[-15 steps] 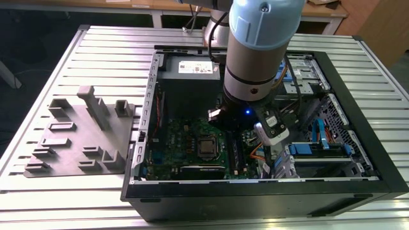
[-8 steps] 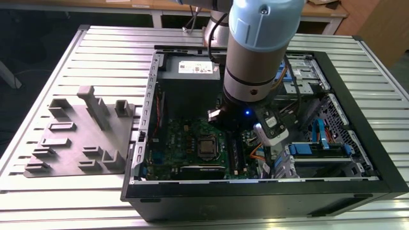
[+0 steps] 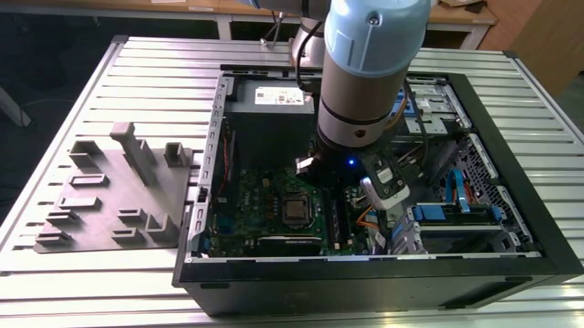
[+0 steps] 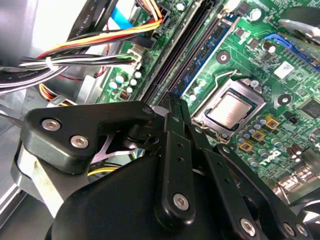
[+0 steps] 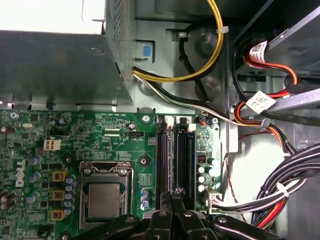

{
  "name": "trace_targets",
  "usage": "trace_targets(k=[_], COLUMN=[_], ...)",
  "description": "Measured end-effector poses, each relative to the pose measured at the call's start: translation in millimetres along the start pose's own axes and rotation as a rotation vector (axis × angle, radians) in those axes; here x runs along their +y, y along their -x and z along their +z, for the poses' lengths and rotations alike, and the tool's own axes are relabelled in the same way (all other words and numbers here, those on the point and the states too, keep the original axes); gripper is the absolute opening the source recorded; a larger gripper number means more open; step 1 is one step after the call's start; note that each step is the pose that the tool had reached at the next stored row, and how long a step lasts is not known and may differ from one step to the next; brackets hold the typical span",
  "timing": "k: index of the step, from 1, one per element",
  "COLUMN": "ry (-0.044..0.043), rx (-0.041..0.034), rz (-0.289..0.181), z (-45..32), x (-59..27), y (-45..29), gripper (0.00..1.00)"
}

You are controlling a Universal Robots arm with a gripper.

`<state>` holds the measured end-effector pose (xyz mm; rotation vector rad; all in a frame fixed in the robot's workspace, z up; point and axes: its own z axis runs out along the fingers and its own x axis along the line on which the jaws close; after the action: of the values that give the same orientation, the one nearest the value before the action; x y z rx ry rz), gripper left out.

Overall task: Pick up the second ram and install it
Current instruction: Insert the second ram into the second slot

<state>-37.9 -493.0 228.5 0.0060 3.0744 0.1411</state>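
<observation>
Dark blue-green, the memory stick (image 4: 210, 50) stands on edge in the bank of black slots (image 5: 186, 160) just beside the processor (image 4: 231, 111). In the second wrist view it runs straight out from under the gripper (image 4: 173, 97). The black fingers are drawn together on its near end, though they hide the contact itself. In the first wrist view the gripper (image 5: 175, 192) sits over the same bank, on the side of the processor away from the board's printed brand mark.

The green motherboard (image 3: 256, 205) has small white lettering around the processor (image 5: 102, 200). The grey power supply (image 5: 55, 65) lies next to the board, above the processor in the first wrist view. In the exterior view a white printed label (image 3: 278, 96) is stuck to its top. Two white tags (image 5: 260, 101) hang on the red and black cables (image 5: 280, 130), beyond the slots from the processor. A tied bundle of grey and black wires (image 5: 285, 190) lies near them.

In the exterior view the pale blue and silver arm (image 3: 365, 68) reaches down into the open black case (image 3: 520, 225), ending just beside the processor (image 3: 294, 210). A grey slotted holder (image 3: 109, 198) sits outside the case on the ribbed metal table (image 3: 137, 68). It is well apart from the processor, toward the exterior view's left.
</observation>
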Motion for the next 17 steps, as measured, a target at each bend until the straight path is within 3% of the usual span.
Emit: trace_targets(k=[17], ry=[0.0022], rx=[-0.0001], rz=[0.001], z=[2.7], x=[0.0], y=[-0.2], gripper=[0.08])
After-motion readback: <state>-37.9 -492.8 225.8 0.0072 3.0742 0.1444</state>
